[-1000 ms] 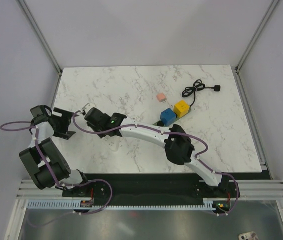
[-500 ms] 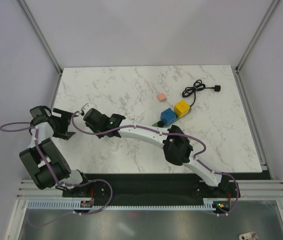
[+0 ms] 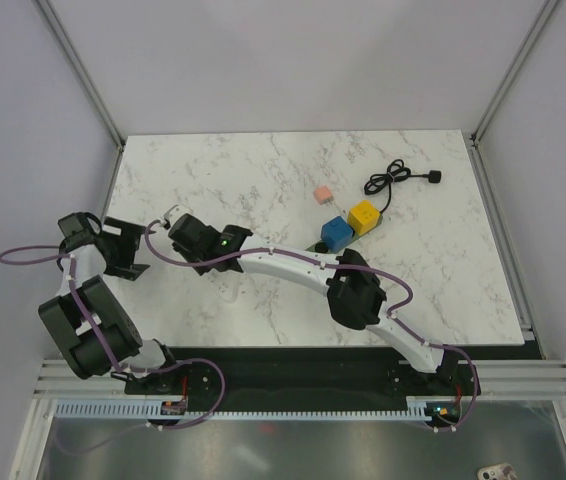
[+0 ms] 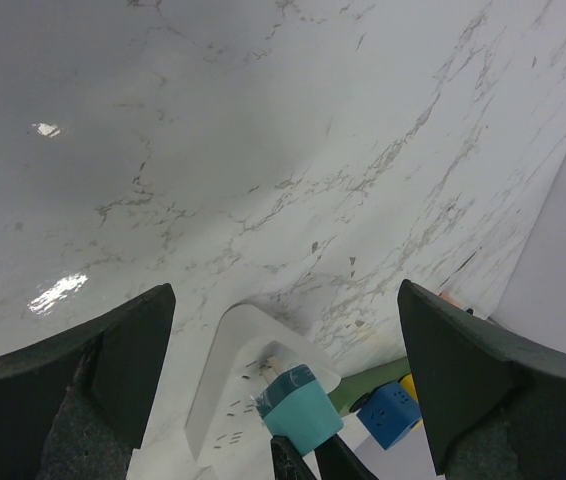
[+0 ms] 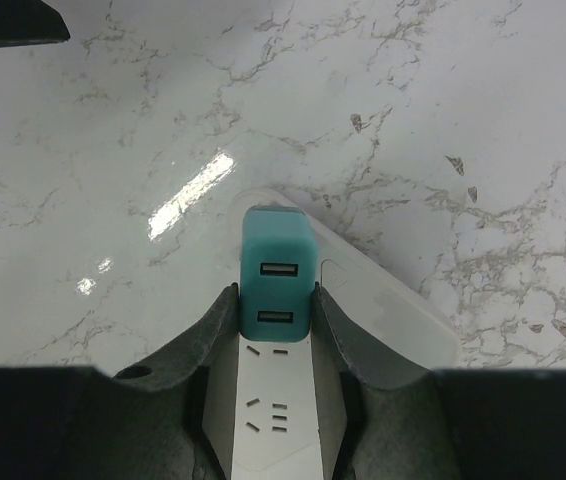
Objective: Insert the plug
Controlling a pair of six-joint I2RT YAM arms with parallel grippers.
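My right gripper (image 5: 277, 300) is shut on the teal plug (image 5: 277, 268), a small block with two USB ports facing the camera. It holds the plug over the end of the white power strip (image 5: 383, 300), whose slots show between the fingers. In the left wrist view the plug (image 4: 303, 415) is tilted, with its pins at the strip's (image 4: 218, 375) surface; I cannot tell whether they sit in a slot. My left gripper (image 4: 285, 300) stands open just left of the strip, holding nothing. From above, the right gripper (image 3: 173, 222) and the left gripper (image 3: 128, 250) are close together at the table's left.
A blue cube (image 3: 337, 233), a yellow cube (image 3: 364, 216) and a pink cube (image 3: 323, 193) sit right of centre, with a coiled black cable (image 3: 393, 180) behind them. The right arm (image 3: 283, 262) stretches across the table's front. Enclosure walls stand on three sides.
The left gripper has drifted slightly to the left. The right gripper with the plug has barely shifted.
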